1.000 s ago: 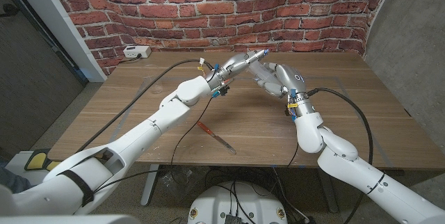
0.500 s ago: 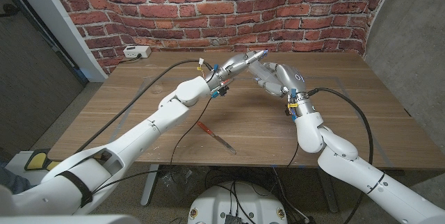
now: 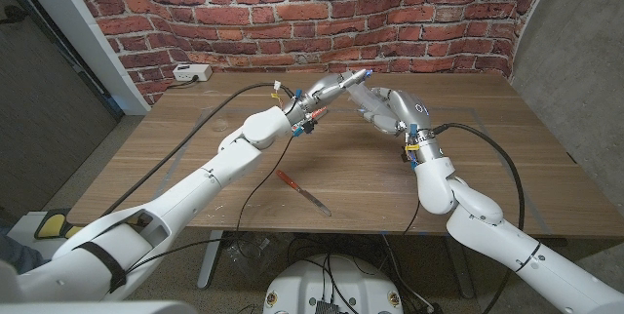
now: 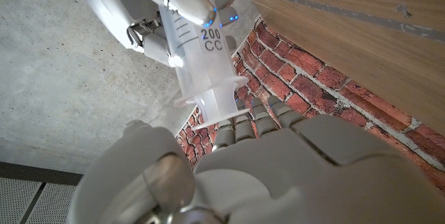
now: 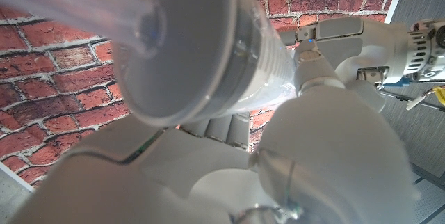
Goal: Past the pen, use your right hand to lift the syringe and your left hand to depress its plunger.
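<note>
Head cam sits up high, looking down over both arms at the desk (image 3: 195, 148) with the brick wall (image 3: 292, 12) behind it, pretty far back. Left wrist cam is flipped, jammed right up against the syringe (image 4: 198, 57), desk wood above the bricks. Right wrist cam is even closer, staring into the syringe's wide end. All three share the syringe and the brick wall.

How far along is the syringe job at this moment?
Done so far: the right hand holds the syringe lifted above the table, beyond the pen. In hand: the left hand is on its plunger end. Left: whether the plunger is fully down cannot be told.
</note>
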